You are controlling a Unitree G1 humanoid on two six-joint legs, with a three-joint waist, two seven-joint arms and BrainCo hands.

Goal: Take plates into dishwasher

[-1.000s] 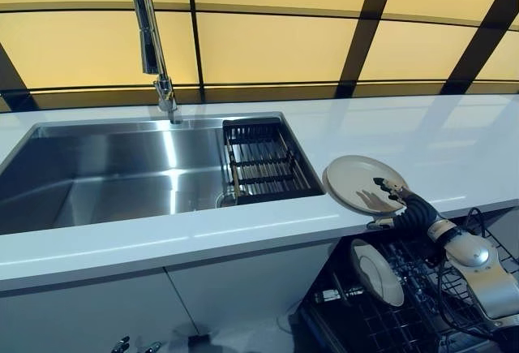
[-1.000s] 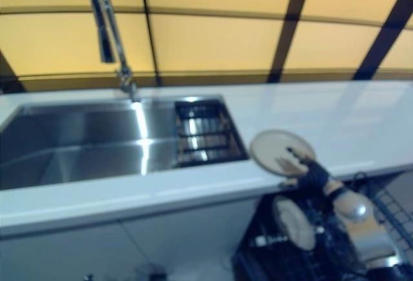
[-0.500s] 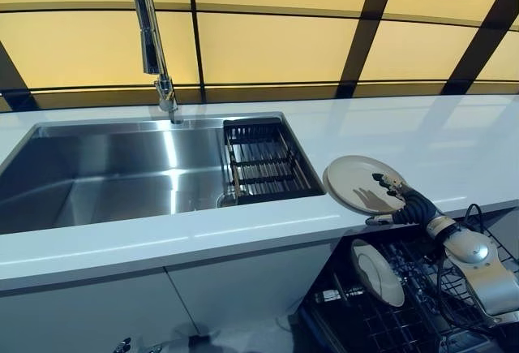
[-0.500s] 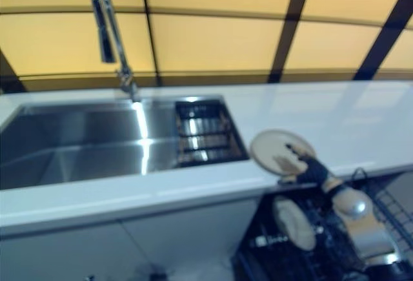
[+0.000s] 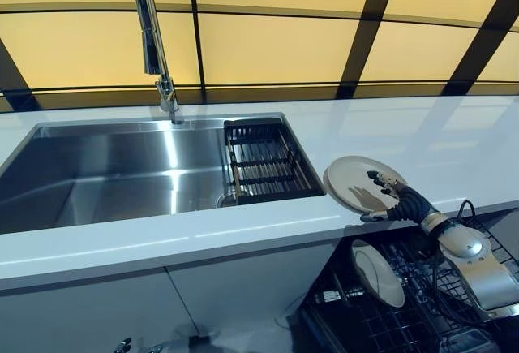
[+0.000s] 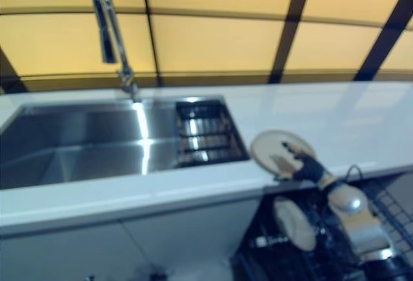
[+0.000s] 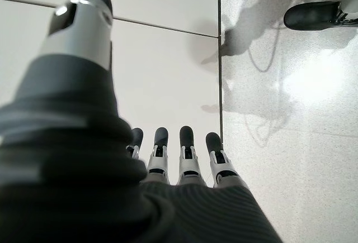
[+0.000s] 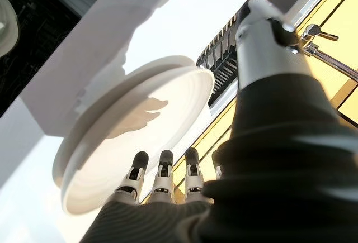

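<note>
A white bench [image 5: 243, 235] runs across the view, with a steel sink [image 5: 113, 174] at 9 o'clock and an open dishwasher [image 5: 405, 304] at 5 o'clock, one plate already racked [image 5: 377, 272] in it. Two more plates lie stacked on the bench near its edge at 3 o'clock. The right hand [image 5: 389, 195] is held over their near rim, fingers [image 8: 162, 167] straight, nothing gripped. The left hand [image 7: 179, 159] hangs relaxed above the floor. The plates are judged stiff, smooth, breakable; the rim is best pinched.
</note>
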